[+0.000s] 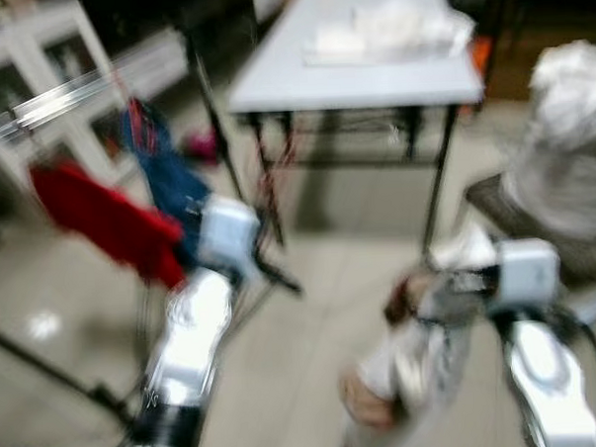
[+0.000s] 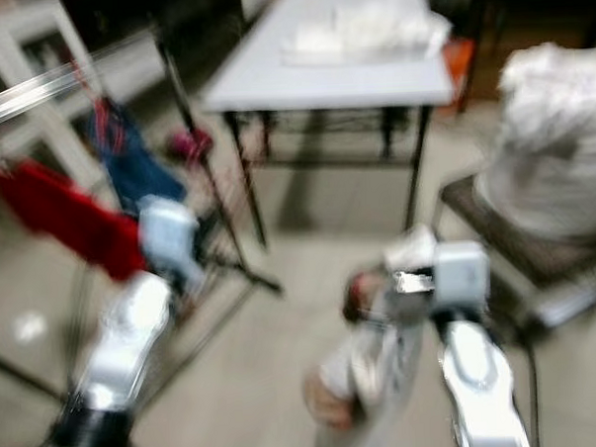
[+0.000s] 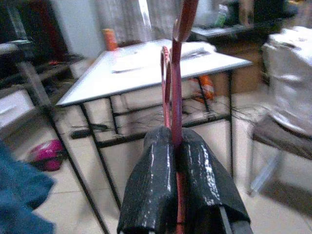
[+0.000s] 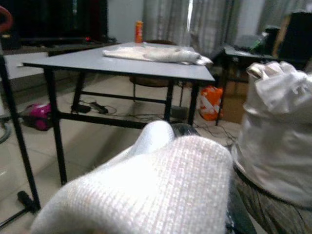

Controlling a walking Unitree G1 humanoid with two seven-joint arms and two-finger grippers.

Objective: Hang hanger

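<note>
Hanger (image 3: 171,92), pink-red, sits pinched between our left gripper (image 3: 176,146) fingers (image 3: 151,185) in the left wrist view, its thin frame standing straight up out of the closed black pads with the hook end curling at the top. Head views are badly blurred, so we go by rough shapes there. Left arm (image 1: 190,347) reaches forward on the left toward a clothes rack (image 1: 65,90) with a pale rail; a red garment (image 1: 100,222) and a blue garment (image 1: 167,180) hang from it. Rack legs (image 1: 225,147) are dark and thin, spreading over the tiled floor (image 1: 312,322).

Right gripper (image 4: 190,146) is mostly buried under white knit cloth (image 4: 146,195) in the right wrist view; we cannot tell how its fingers stand. In the head views the right arm (image 1: 541,361) is on the right with a pale garment (image 1: 413,367) bunched and drooping just beside its wrist.

Ahead stands a grey table (image 1: 371,77) on black legs with whitish folded cloth (image 1: 389,31) on top. An orange bottle (image 4: 139,31) stands at the table's far end in the right wrist view. A big white bundle (image 1: 567,142) rests on a dark seat (image 1: 515,214) to the right. A pink object (image 3: 46,153) lies on the floor near the rack, and an orange bag (image 4: 212,102) sits past the table
</note>
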